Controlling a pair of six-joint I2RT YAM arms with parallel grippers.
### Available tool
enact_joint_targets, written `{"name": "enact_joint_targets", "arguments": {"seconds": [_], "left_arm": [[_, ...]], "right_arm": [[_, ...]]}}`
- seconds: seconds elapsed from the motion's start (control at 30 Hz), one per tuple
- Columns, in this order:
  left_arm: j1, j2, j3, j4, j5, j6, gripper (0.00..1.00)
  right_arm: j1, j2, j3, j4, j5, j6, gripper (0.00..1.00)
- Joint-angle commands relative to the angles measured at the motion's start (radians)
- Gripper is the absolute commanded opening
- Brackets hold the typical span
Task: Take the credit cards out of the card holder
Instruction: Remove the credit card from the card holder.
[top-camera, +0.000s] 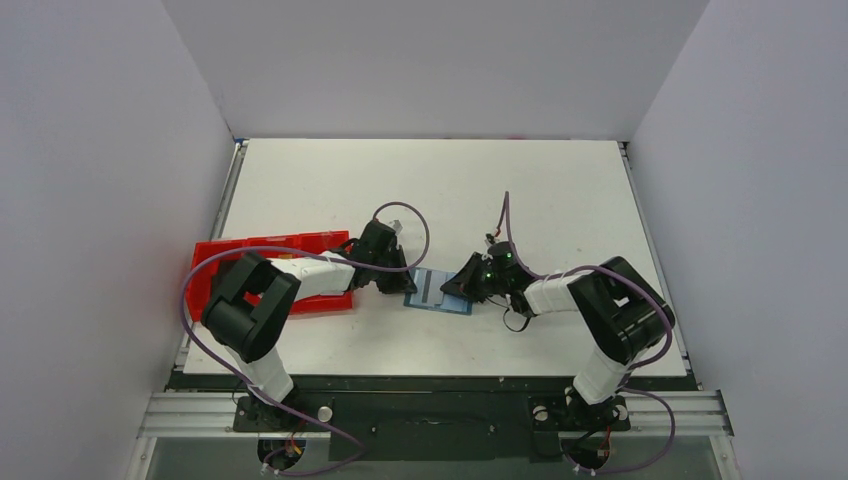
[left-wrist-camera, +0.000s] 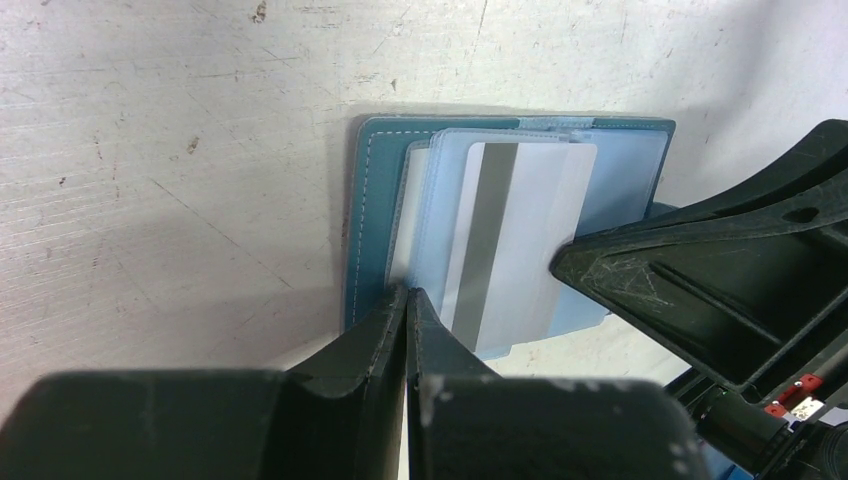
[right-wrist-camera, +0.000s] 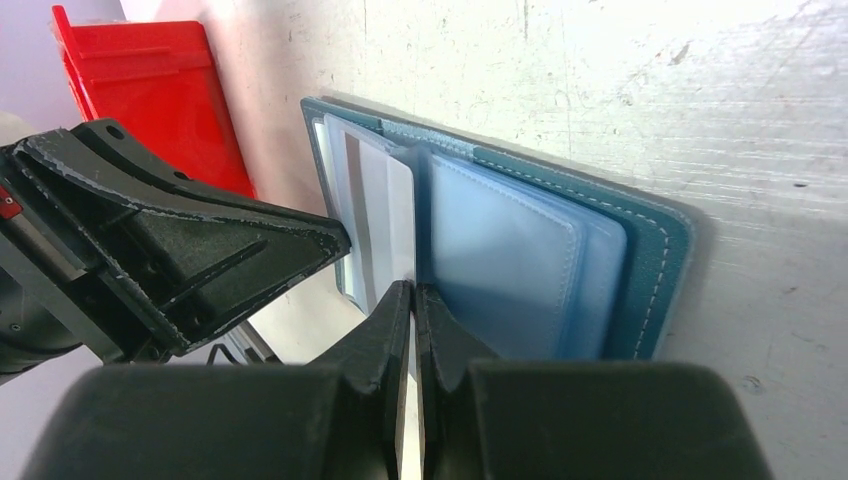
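Both clamped: left tool on the open teal card holder, right tool on its grey-striped white card.

Both arms are reached forward and bent low, with the wrists turned inward so that the left tool and the right tool are pointed at each other, close together. The fingers of each tool are pressed together.

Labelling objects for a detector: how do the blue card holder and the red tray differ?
The card holder is blue, small, and lies open between the left claw and right claw. The red tray is far larger and sits partly under the left arm. Both rest on the table.
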Motion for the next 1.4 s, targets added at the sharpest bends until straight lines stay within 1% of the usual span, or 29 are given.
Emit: {"name": "enact_joint_targets", "arguments": {"seconds": [0.0, 0.6, 0.77, 0.97, 1.23, 1.27, 1.37], "left_arm": [[-0.014, 0.047, -0.046, -0.063, -0.064, 0.013, 0.00], [-0.016, 0.004, -0.043, -0.058, -0.062, 0.008, 0.00], [-0.020, -0.032, -0.030, -0.062, -0.051, 0.008, 0.00], [-0.026, -0.068, 0.022, -0.095, -0.042, 0.022, 0.00], [-0.028, -0.114, 0.130, -0.178, -0.037, 0.064, 0.00], [-0.028, -0.123, 0.137, -0.183, -0.035, 0.067, 0.02], [-0.027, -0.137, 0.158, -0.199, -0.027, 0.079, 0.14]], "right_arm": [[-0.015, -0.047, -0.016, -0.015, 0.029, -0.048, 0.00], [-0.035, -0.135, -0.002, -0.159, 0.020, -0.137, 0.00], [-0.038, -0.165, 0.004, -0.202, 0.024, -0.154, 0.00], [-0.042, -0.183, 0.014, -0.230, 0.025, -0.164, 0.00], [-0.042, -0.221, 0.025, -0.272, 0.031, -0.173, 0.00], [-0.042, -0.226, 0.027, -0.275, 0.030, -0.174, 0.00], [-0.045, -0.236, 0.039, -0.289, 0.027, -0.173, 0.00]]}}
